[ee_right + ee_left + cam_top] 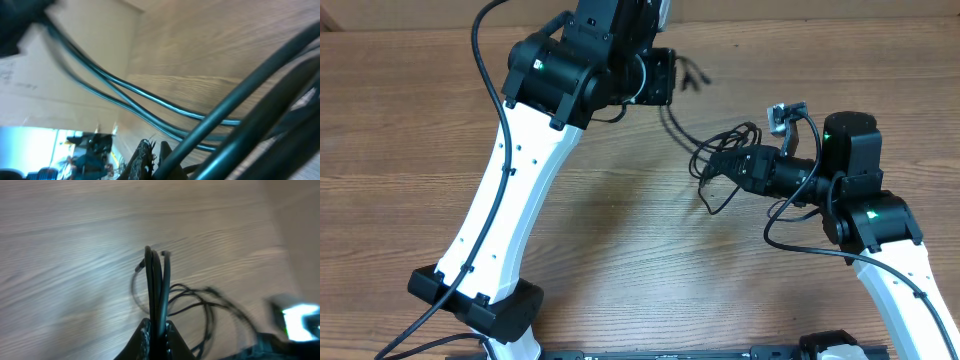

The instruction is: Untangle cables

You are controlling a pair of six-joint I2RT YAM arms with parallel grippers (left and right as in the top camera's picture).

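The surface [620,260] is brown wood. A bit past its middle, over toward the right edge, the right pincer [718,166] pokes sideways into a messy bunch of the cables [732,135]. The thin black cords make loops here, and the loops hang above the wood. In the right wrist view the cords run very close across the picture and look blurry. But this pincer is clenched.

From the bunch, the cords go on toward the far edge, up to the left pincer [673,80]. It sits near the far edge, about in the middle from left to right. In the left wrist view its two fingers [144,337] are clenched tight on the cables. Three cords sit side by side between them. Short bits stick out past the fingers, and the small plug ends [165,254] are at their tips.
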